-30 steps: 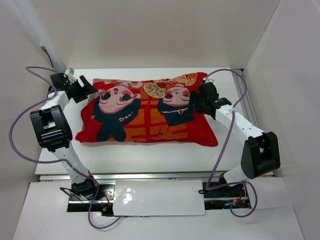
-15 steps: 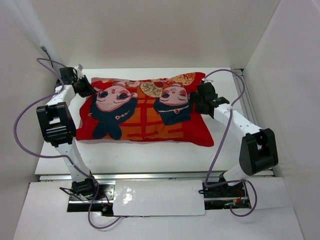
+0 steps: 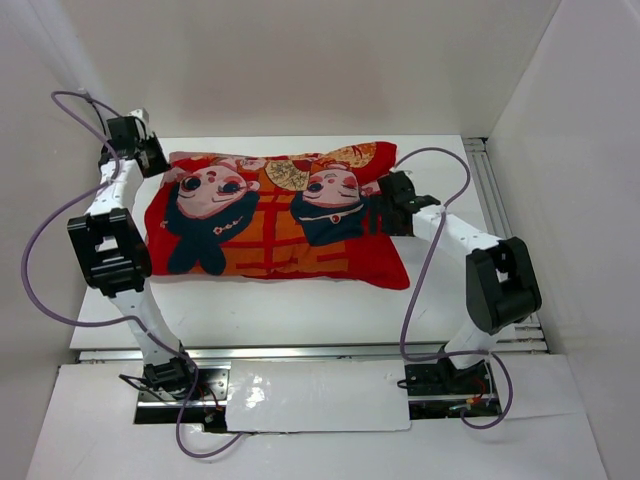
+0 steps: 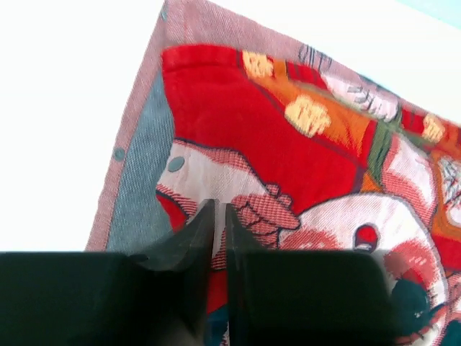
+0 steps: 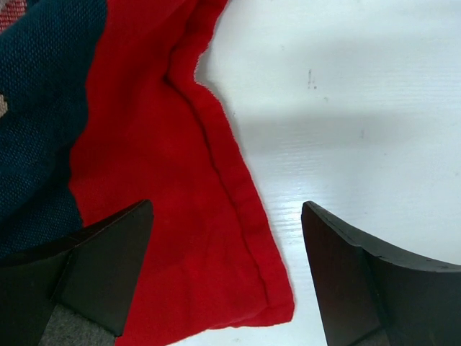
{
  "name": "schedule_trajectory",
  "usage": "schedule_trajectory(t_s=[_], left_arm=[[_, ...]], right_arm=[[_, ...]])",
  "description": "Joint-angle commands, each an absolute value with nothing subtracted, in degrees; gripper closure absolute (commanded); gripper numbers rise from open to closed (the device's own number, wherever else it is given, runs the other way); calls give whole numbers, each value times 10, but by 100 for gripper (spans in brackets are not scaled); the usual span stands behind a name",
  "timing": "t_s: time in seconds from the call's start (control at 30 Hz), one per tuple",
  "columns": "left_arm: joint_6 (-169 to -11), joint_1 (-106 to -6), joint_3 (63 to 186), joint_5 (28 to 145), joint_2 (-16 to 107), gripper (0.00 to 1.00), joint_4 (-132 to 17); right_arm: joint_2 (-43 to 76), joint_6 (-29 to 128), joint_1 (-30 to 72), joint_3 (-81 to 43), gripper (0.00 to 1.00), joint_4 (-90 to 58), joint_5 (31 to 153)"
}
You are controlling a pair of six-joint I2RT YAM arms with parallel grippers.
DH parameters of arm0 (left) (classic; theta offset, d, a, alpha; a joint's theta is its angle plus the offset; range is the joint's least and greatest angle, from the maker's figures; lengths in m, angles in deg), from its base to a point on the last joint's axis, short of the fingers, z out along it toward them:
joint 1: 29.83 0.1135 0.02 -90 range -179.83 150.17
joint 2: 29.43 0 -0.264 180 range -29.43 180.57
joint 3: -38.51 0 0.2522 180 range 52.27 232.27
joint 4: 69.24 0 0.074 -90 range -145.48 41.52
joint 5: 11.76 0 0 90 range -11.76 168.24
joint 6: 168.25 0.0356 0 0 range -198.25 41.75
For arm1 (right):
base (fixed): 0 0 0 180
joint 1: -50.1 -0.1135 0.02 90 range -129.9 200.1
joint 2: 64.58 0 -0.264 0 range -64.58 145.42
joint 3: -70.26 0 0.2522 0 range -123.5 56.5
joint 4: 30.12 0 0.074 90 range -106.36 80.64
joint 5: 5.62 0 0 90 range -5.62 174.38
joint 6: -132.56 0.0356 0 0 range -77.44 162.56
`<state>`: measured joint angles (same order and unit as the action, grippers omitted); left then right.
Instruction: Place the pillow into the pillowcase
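Pillowcase looks stuffed full, presumably by the hidden pillow.

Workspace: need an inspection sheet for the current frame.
Surface: white table, a few faint specks in the right wrist view.
Job's things: pillowcase lies doll face up and looks plump; pillow not seen directly.
Clutter: nothing seen.
Grippers: left end effector has its fingers nearly together at the pillowcase's far left corner, grip on fabric unclear; right end effector is open wide over its right edge.
Cables: purple cables loop loosely beside both arms.
Surroundings: white walls on three sides.
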<state>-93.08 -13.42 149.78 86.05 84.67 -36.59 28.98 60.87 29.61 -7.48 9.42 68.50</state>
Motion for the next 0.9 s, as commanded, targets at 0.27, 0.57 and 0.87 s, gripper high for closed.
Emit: schedule_trajectory(t_s=[0.27, 0.57, 0.87], left_arm=[[-937, -126, 1507, 816, 834, 100, -447], [-918, -126, 1510, 918, 846, 33, -428], [-956, -126, 1475, 970, 870, 58, -455]], right_arm=[[296, 589, 287, -72, 9, 41, 734], [291, 598, 304, -20, 8, 27, 776], [302, 651, 329, 38, 16, 21, 751]])
